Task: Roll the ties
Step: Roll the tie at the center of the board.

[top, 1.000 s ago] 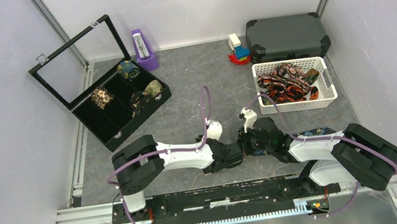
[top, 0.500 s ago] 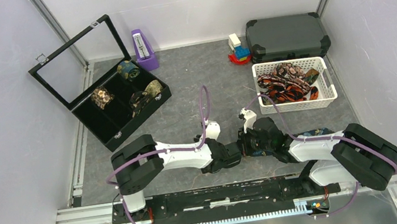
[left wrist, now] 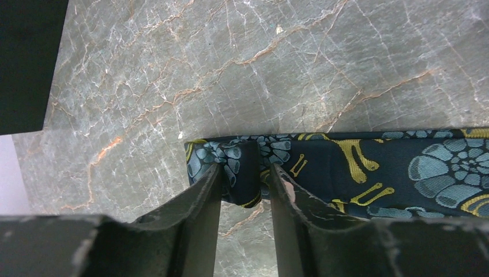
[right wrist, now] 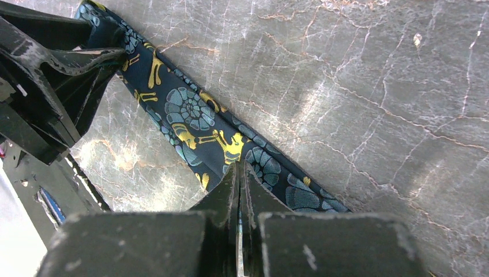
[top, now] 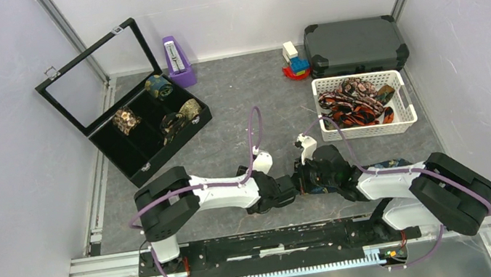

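A dark navy tie [left wrist: 375, 167] with blue and gold paisley lies flat on the grey marbled table. Its end is folded over into a small upright loop [left wrist: 245, 167]. My left gripper [left wrist: 246, 171] is open around that loop; the left finger touches it and a thin gap shows at the right finger. My right gripper [right wrist: 238, 164] is shut, its tips pressing down on the tie [right wrist: 190, 109] further along the strip. From above, both grippers [top: 293, 189] [top: 302, 179] meet at the table's near middle, and the tie's tail [top: 386, 164] shows past the right arm.
A black display case [top: 126, 172] at back left holds rolled ties [top: 126, 119]. A white basket [top: 401, 97] at right holds loose ties [top: 352, 106]. Behind it sits a dark hard case [top: 355, 45], with toy blocks [top: 295, 61] and a purple metronome [top: 177, 60] nearby.
My left jaws have widened off the folded end of the tie. The right gripper stays shut on the strip, and both arms have barely shifted.
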